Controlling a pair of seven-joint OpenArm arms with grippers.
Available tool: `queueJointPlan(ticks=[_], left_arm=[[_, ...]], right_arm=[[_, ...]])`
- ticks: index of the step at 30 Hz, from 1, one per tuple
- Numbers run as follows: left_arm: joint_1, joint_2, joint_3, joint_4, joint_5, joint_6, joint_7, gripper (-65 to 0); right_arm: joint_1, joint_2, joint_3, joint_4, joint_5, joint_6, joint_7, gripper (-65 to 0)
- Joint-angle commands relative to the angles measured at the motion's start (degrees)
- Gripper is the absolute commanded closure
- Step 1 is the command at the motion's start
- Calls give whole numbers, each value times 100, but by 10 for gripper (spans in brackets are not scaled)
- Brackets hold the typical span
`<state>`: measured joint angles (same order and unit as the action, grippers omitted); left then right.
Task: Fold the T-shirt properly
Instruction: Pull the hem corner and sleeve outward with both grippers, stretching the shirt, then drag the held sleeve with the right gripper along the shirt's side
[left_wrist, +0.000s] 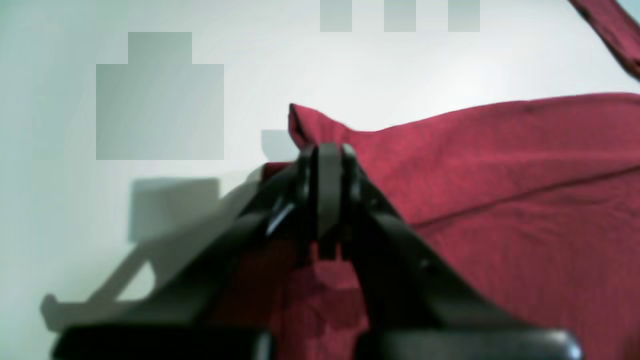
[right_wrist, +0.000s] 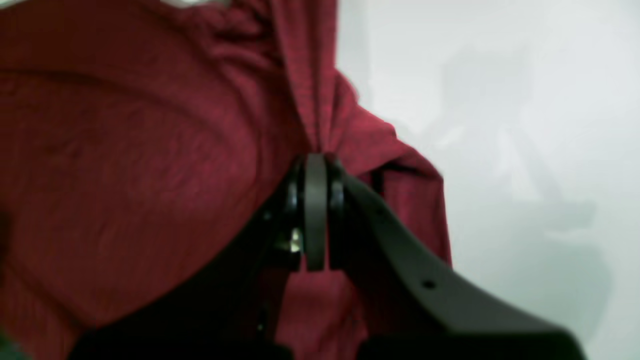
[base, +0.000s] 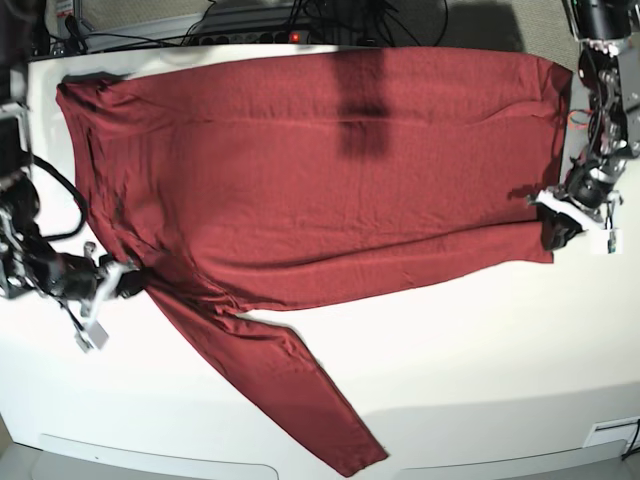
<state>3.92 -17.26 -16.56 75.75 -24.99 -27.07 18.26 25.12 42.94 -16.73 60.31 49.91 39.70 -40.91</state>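
The dark red T-shirt (base: 310, 160) lies spread across the white table (base: 470, 350), one long sleeve (base: 270, 380) trailing toward the front edge. My left gripper (left_wrist: 327, 155) is shut on the T-shirt's corner; in the base view it (base: 553, 232) sits at the shirt's right front corner. My right gripper (right_wrist: 315, 162) is shut on bunched fabric of the T-shirt (right_wrist: 125, 150); in the base view it (base: 132, 277) sits at the shirt's left front edge, near where the sleeve starts. The T-shirt (left_wrist: 500, 190) fills the right of the left wrist view.
Cables and a power strip (base: 250, 30) lie behind the table's far edge. Bare table shows in front of the shirt and right of the sleeve. A dark shadow (base: 362, 100) falls across the shirt's middle back.
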Motion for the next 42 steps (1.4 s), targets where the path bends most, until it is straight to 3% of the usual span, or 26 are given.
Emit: queueJointPlan(ticks=[1, 7, 12, 27, 36, 40, 42], left_arm=[[-17, -87, -28, 208, -81, -33, -133, 0], [490, -92, -35, 883, -61, -28, -109, 0], [811, -103, -35, 1156, -55, -31, 7, 0], [1182, -101, -590, 1158, -61, -37, 74, 0], [1226, -101, -590, 1158, -170, -61, 13, 0], [1224, -81, -588, 1158, -317, -61, 17, 0], [1224, -52, -586, 1158, -315, -61, 15, 0]], right_arm=[[4, 291, 63, 254, 184, 30, 87, 0], [-726, 1075, 66, 1093, 275, -46, 72, 0], [-1088, 1390, 374, 1346, 291, -280, -20, 0], [-2881, 1403, 2881, 1351, 525, -179, -116, 0], [-2920, 1196, 2951, 1349, 879, -66, 76, 0], [-2640, 872, 2583, 1327, 730, -72, 422, -265], [-2350, 713, 2253, 1327, 463, -155, 472, -304]])
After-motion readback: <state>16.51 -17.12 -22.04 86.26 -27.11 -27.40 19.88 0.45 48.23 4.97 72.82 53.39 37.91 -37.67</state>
